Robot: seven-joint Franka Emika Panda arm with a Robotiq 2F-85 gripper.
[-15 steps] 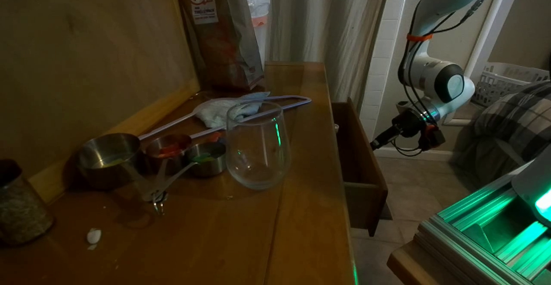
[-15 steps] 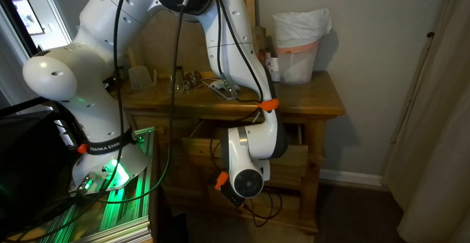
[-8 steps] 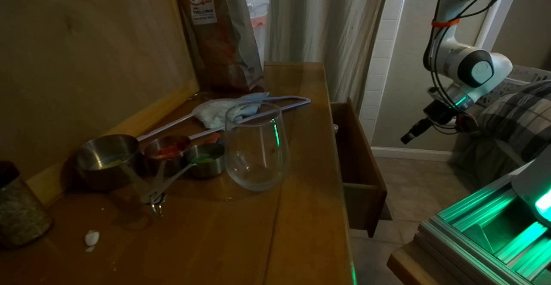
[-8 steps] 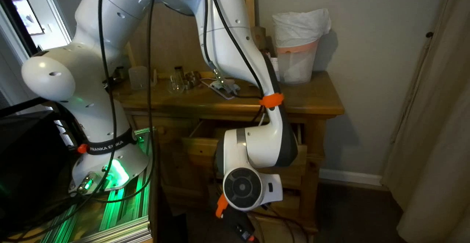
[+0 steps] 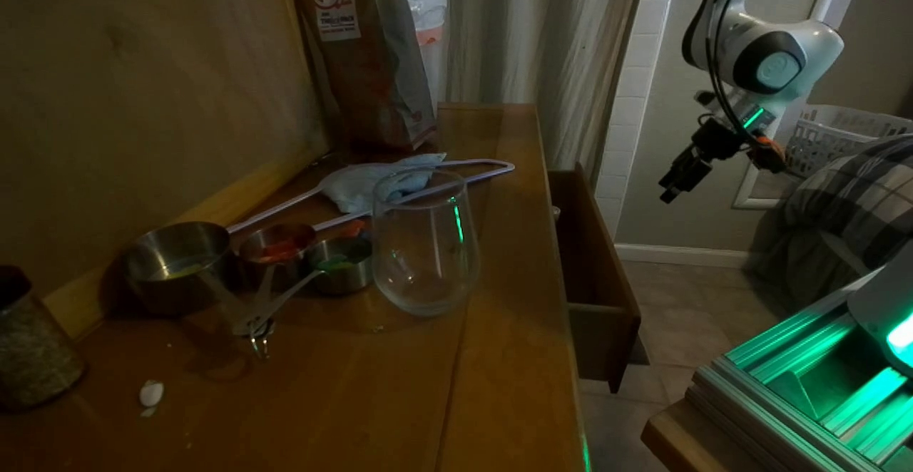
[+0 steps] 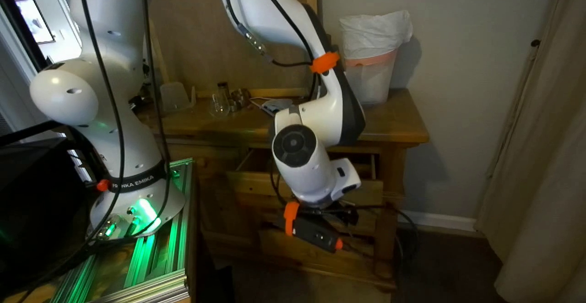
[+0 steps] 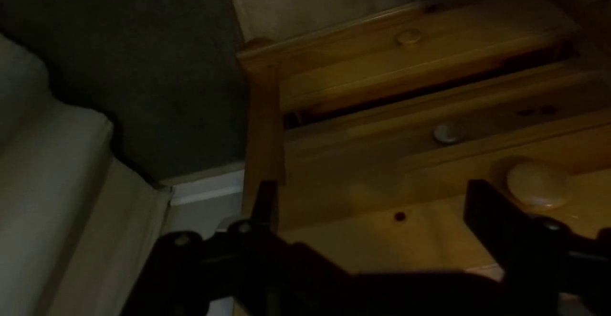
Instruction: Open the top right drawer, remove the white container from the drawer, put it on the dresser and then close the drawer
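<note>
Though well out — drawer (image 5: 605, 262) beyond jaws

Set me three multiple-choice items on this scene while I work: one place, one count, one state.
1. Where does the clear glass stand?
A. On the dresser
B. On the floor
C. In the laundry basket

2. How many metal measuring cups show?
A. One
B. Six
C. Three

3. How does the top right drawer stand?
A. Fully shut
B. Pulled open
C. Lifted right out

1 A: its base rests on the wooden top in an exterior view.
2 C: an exterior view shows three, side by side.
3 B: its box juts out beyond the dresser's edge in both exterior views.
</note>
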